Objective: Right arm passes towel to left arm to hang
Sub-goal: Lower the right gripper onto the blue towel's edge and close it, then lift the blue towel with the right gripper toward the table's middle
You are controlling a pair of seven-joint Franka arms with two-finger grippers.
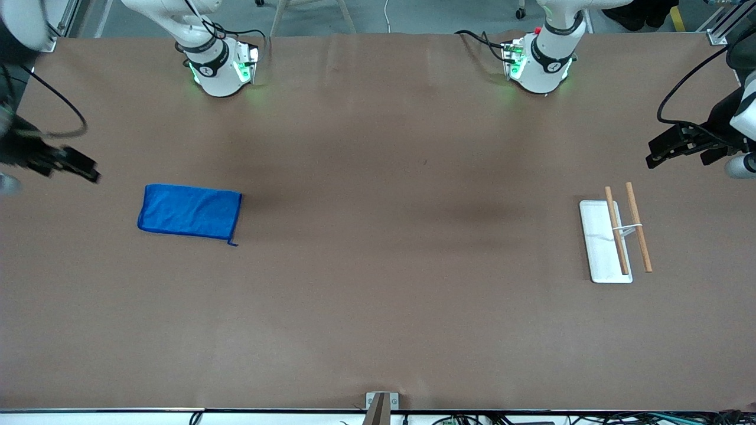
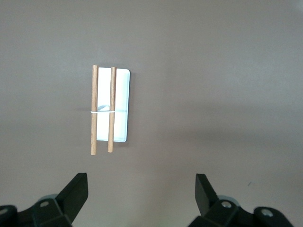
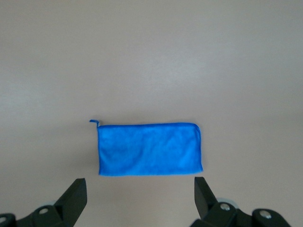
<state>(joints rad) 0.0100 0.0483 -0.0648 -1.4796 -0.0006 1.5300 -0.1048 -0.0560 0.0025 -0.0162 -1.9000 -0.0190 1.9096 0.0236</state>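
at the left edge of the front view, about mid-height, the right gripper [image 1: 88, 171] hangs in the air, dark and blurred, with its jaws spread wide and nothing between them; the right wrist view shows both black fingers [image 3: 75, 196] far apart. just to the right of it in the frame lies the towel [image 1: 190, 211], flat on the brown table [image 1: 378, 307] toward the right arm's end, untouched. it is a bright blue rectangle of soft, slightly fuzzy cloth with a stitched hem, rounded corners and a short dark loop [image 1: 233, 242] at its lower right corner.

i judge the task has not really begun: no pick, no handover. the next move calls for the right gripper to come down over the towel and pinch a fold or an edge, since flat cloth gives little to grab, then carry it toward the frame's centre.

the table surface is matt, smooth and plain across the middle of the frame.

at the right of the frame stands the hanging rack [image 1: 614, 239]: a flat white rectangular base with two slim round wooden rods [image 1: 639, 227] lying parallel above it, tied by a thin white crossbar. at the right edge, above the rack in the frame, the left gripper [image 1: 664, 150] waits in the air, jaws fully apart and empty.
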